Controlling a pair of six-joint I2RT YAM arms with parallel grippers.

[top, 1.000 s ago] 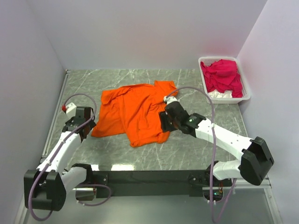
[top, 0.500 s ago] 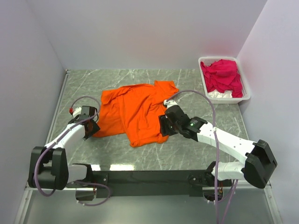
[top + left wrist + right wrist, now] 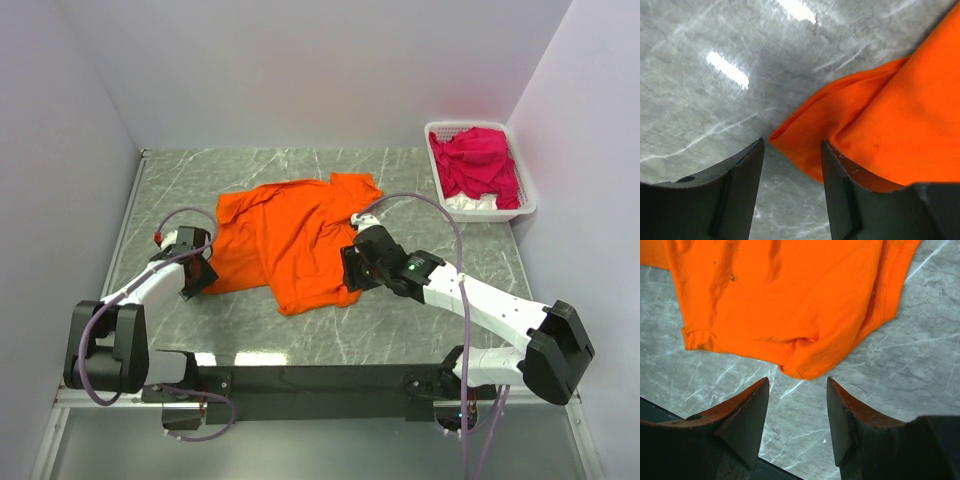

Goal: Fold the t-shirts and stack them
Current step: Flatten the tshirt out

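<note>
An orange t-shirt [image 3: 295, 240] lies crumpled and partly doubled over in the middle of the table. Its lower left corner [image 3: 795, 145] reaches into the gap of my left gripper [image 3: 792, 152], which is open low over the table; the cloth runs under the right-hand finger [image 3: 850, 200]. In the top view that left gripper [image 3: 205, 272] sits at the shirt's left edge. My right gripper [image 3: 797, 387] is open too, and the shirt's near right corner [image 3: 802, 371] lies just ahead of its tips, not between them. From above the right gripper [image 3: 348, 270] is at that corner. Magenta t-shirts [image 3: 475, 160] fill the basket.
A white slotted basket [image 3: 492, 214] stands at the back right by the wall, with some white cloth under the magenta pile. Walls close in the grey marble table [image 3: 400, 320] on the left, back and right. A dark rail runs along the near edge.
My left arm has swung down and in, bringing its gripper to the shirt's lower left corner, with the jaws a little narrower. The right gripper has shifted slightly toward the near right corner.
</note>
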